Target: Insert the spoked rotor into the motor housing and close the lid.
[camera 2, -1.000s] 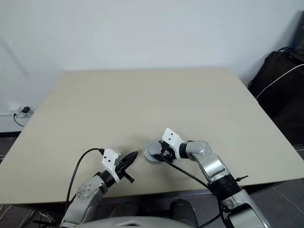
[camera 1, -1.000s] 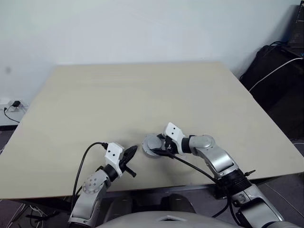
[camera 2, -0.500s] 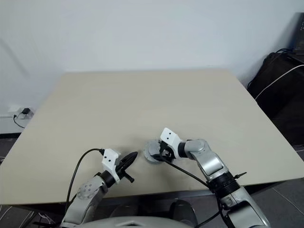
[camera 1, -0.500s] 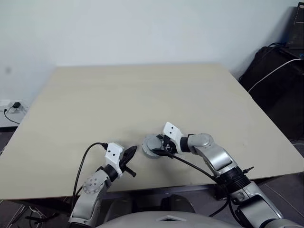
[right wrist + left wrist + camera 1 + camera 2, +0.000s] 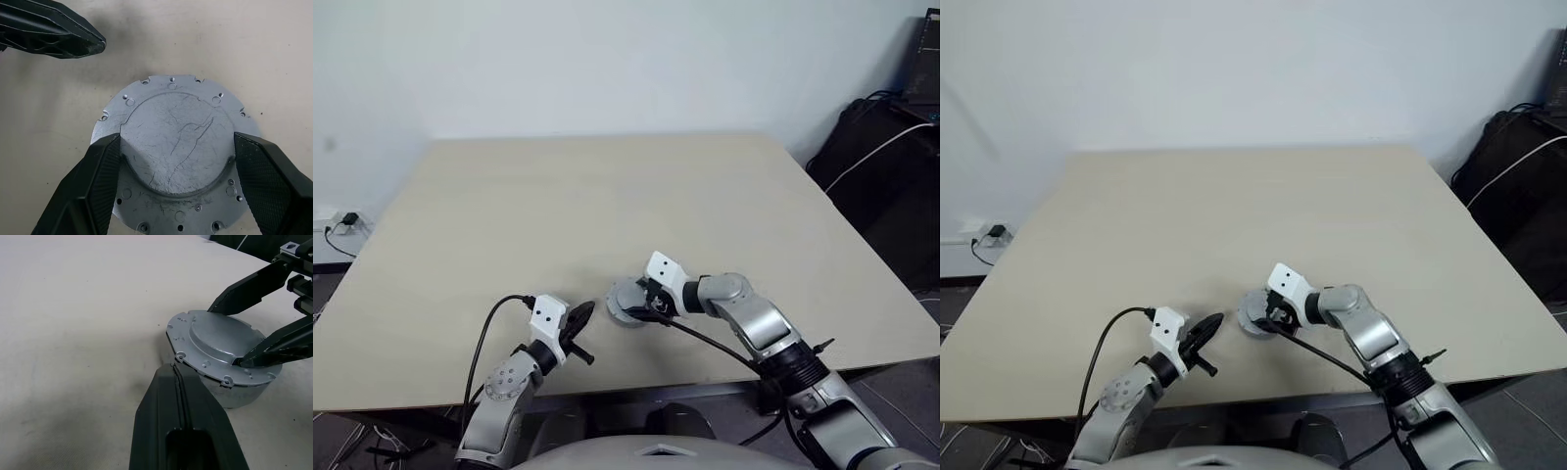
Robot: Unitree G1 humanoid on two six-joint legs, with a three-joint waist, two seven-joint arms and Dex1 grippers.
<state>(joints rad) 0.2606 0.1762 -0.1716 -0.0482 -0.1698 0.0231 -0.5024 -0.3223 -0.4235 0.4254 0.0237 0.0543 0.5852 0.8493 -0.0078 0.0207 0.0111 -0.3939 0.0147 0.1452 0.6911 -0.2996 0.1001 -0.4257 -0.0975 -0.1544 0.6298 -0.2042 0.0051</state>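
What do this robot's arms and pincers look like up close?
Both arms are rounded silver-grey metal segments with black joints. Each wrist carries a white angular block with small dark dots, and a thin black cable loops along each arm. The left gripper and right gripper each have two matte black, tapering, wedge-shaped fingers.

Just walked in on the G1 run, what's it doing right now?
Motor assembly on the table. The lid already sits on the motor housing, rotor hidden beneath it. The right gripper straddles the lid's raised centre, a finger on each side, apparently pressing or seating it. The left gripper is shut, empty, and waits just beside the housing.
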